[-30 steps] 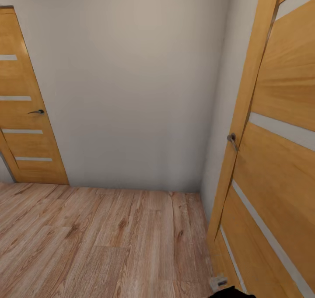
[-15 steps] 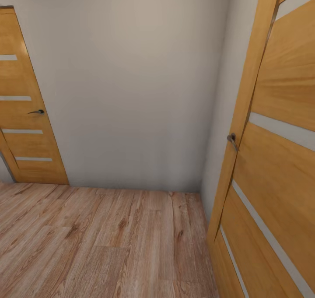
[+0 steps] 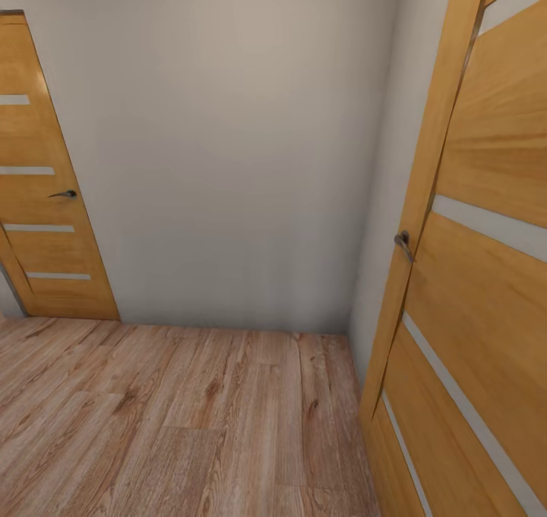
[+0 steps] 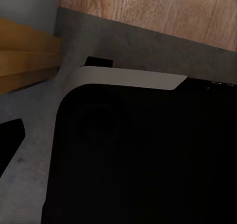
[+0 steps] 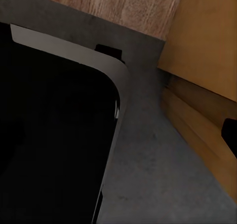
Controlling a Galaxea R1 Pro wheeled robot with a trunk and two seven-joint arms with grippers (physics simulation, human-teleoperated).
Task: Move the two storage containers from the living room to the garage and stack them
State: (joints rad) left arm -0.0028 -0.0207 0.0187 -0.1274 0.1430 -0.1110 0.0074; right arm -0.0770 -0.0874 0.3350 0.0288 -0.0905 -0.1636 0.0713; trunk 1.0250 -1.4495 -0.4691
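Note:
The two storage containers are out of view. In the left wrist view, one dark fingertip [image 4: 10, 145] of my left gripper [image 4: 118, 145] sits at the picture's edge with nothing held, so it reads as open. The right wrist view shows the same for my right gripper [image 5: 118, 135]: one dark fingertip [image 5: 230, 134] at the edge, nothing between the fingers. Both wrist views look down on my black, white-rimmed base [image 4: 128, 78], which stands on the dark grey concrete floor [image 4: 98, 41] where it meets light wood planks [image 4: 163, 9].
Ahead is a plain cream wall [image 3: 228, 160] over wood-plank flooring [image 3: 175, 418]. A closed orange wood door [image 3: 42, 198] stands at the left. Another orange door [image 3: 479, 274] with a lever handle [image 3: 403, 242] stands close on my right, seen also as the door [image 5: 207, 41].
A small white and black part at the bottom right edge of the head view a second ago has dropped out of sight. The view itself has not shifted.

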